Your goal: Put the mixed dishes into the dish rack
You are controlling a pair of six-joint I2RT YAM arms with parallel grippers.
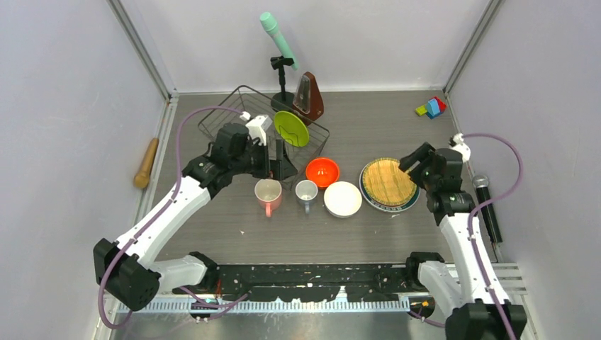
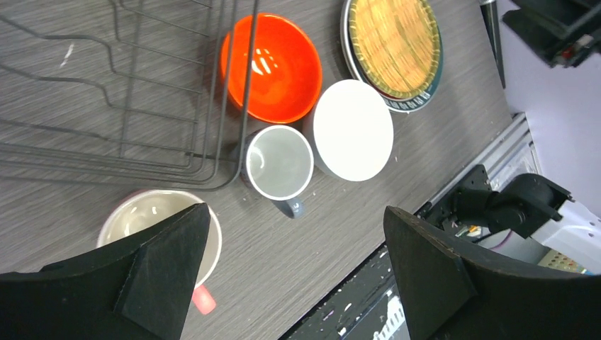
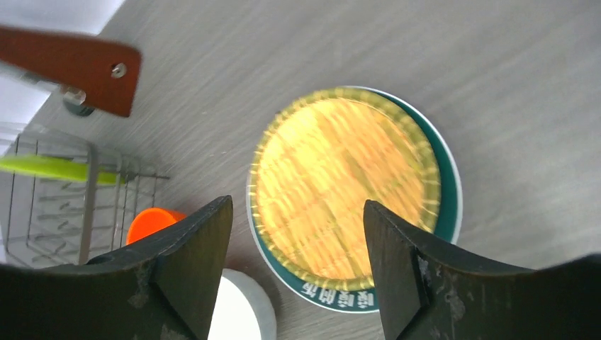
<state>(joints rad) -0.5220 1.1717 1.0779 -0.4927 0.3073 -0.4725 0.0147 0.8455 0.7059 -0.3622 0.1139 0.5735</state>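
The dark wire dish rack (image 1: 220,117) stands at the back left with the lime-green plate (image 1: 291,128) upright in it. In front lie the pink mug (image 1: 268,193), the small grey-blue mug (image 1: 306,192), the orange-red bowl (image 1: 322,171) and the white bowl (image 1: 343,199). The tan plate (image 1: 388,181) lies on the teal-rimmed plate (image 1: 411,200). My left gripper (image 1: 282,167) is open and empty by the rack's front edge; its view shows the pink mug (image 2: 145,212), the grey-blue mug (image 2: 278,163) and both bowls. My right gripper (image 1: 418,161) is open above the tan plate (image 3: 344,188).
A brown metronome (image 1: 309,99) and a mint microphone on a stand (image 1: 278,37) stand behind the rack. A wooden pin (image 1: 147,163) lies far left, coloured blocks (image 1: 431,108) at the back right, a black microphone (image 1: 486,205) at the right edge.
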